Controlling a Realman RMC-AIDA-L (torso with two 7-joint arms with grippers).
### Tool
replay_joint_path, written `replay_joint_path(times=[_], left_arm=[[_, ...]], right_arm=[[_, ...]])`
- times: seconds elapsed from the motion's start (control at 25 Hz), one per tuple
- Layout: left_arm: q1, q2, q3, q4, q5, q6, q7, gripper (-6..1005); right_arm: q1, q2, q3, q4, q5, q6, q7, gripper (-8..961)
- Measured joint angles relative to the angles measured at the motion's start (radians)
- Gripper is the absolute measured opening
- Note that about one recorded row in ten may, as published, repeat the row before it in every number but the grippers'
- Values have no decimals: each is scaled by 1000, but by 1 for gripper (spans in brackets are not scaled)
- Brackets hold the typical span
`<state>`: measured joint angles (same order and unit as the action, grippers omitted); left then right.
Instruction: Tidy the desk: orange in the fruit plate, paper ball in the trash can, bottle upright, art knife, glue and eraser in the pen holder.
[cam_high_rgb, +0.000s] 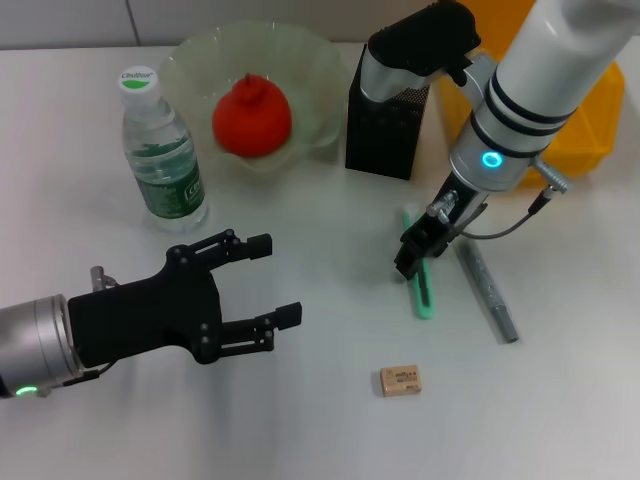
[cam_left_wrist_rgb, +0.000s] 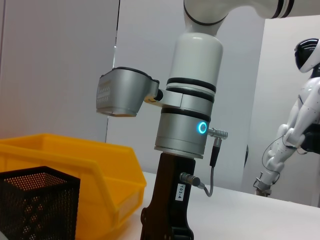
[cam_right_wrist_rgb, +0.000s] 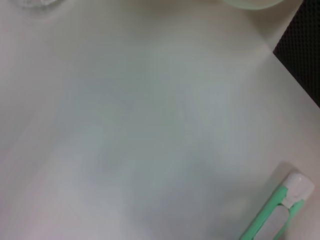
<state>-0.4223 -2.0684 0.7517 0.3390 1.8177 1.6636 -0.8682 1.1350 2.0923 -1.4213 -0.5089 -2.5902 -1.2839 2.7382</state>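
Observation:
The orange (cam_high_rgb: 251, 116) lies in the pale green fruit plate (cam_high_rgb: 325, 75) at the back. Left of the plate, the bottle (cam_high_rgb: 160, 150) stands upright. The black mesh pen holder (cam_high_rgb: 383, 135) stands to the plate's right, with the yellow trash can (cam_high_rgb: 575, 120) beyond it. My right gripper (cam_high_rgb: 416, 248) hangs low over the middle of the green art knife (cam_high_rgb: 426, 290), which lies flat on the table (cam_right_wrist_rgb: 277, 212). A grey glue stick (cam_high_rgb: 488, 290) lies beside the knife. The tan eraser (cam_high_rgb: 400, 380) sits nearer the front. My left gripper (cam_high_rgb: 277, 279) is open and empty, at the front left. The paper ball is out of view.
The white table (cam_high_rgb: 300, 420) has bare room at the front and between the two grippers. The left wrist view shows the right arm (cam_left_wrist_rgb: 187, 120), the trash can (cam_left_wrist_rgb: 75, 165) and the pen holder (cam_left_wrist_rgb: 40, 200). A white humanoid robot (cam_left_wrist_rgb: 300, 125) stands in the background.

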Motion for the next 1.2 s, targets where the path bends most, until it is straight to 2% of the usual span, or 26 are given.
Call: replay_joint_path(times=[0.32, 0.48, 1.08, 1.2], left_arm=[[1, -2, 0, -1, 0, 1, 0, 848], [2, -2, 0, -1, 0, 1, 0, 848], [0, -2, -2, -3, 0, 1, 0, 847], [0, -2, -3, -3, 0, 1, 0, 847]], right_arm=[[-4, 0, -19, -2, 1, 0, 4, 433], [-4, 0, -19, -1, 2, 0, 4, 333], [-5, 0, -19, 3, -2, 7, 5, 318], [-5, 0, -19, 3, -3, 6, 5, 237]])
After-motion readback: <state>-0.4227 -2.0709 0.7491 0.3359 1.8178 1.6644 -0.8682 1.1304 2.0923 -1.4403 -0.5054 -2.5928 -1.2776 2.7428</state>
